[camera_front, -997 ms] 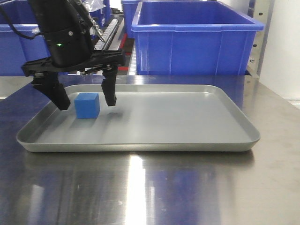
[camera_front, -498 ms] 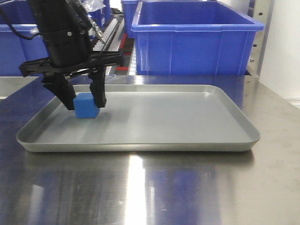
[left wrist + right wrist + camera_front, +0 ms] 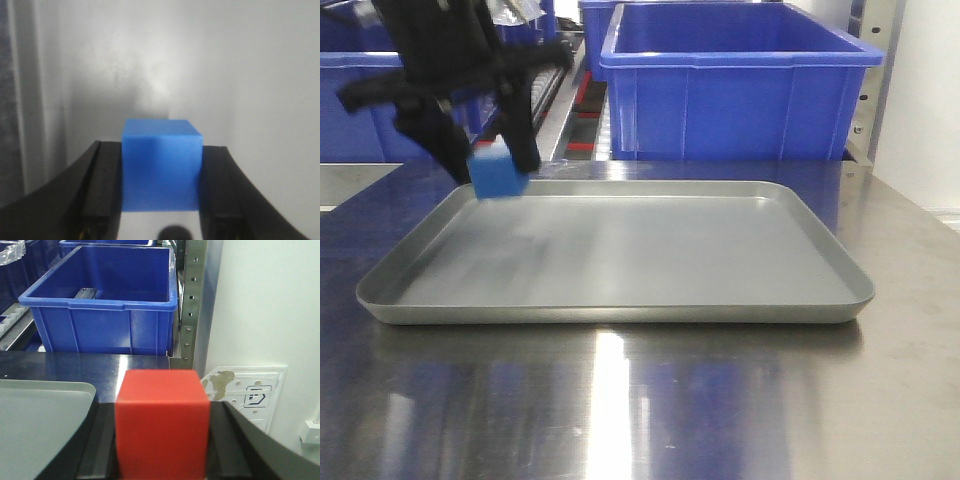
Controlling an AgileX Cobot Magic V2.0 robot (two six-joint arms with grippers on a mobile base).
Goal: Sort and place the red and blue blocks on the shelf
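Note:
The blue block [image 3: 498, 176] hangs above the far left corner of the grey tray [image 3: 620, 312], lifted off its floor, with my left gripper [image 3: 485, 165] shut on it. From the left wrist the blue block [image 3: 161, 164] fills the gap between both black fingers [image 3: 102, 185]. My right gripper [image 3: 162, 440] is shut on the red block [image 3: 162, 422], held right of the tray [image 3: 40, 420]; this gripper is out of the front view. The shelf's grey upright [image 3: 192, 295] with roller tracks [image 3: 545, 70] stands behind the table.
A big blue bin [image 3: 735, 80] sits on the rack behind the tray, another blue bin [image 3: 355, 100] at far left. The steel tabletop [image 3: 640, 400] spreads in front. A white wall with a socket plate [image 3: 250, 395] is to the right.
My left gripper closed on the blue block and raised it off the tray floor, up and slightly left. One second ago its fingers stood open around the block.

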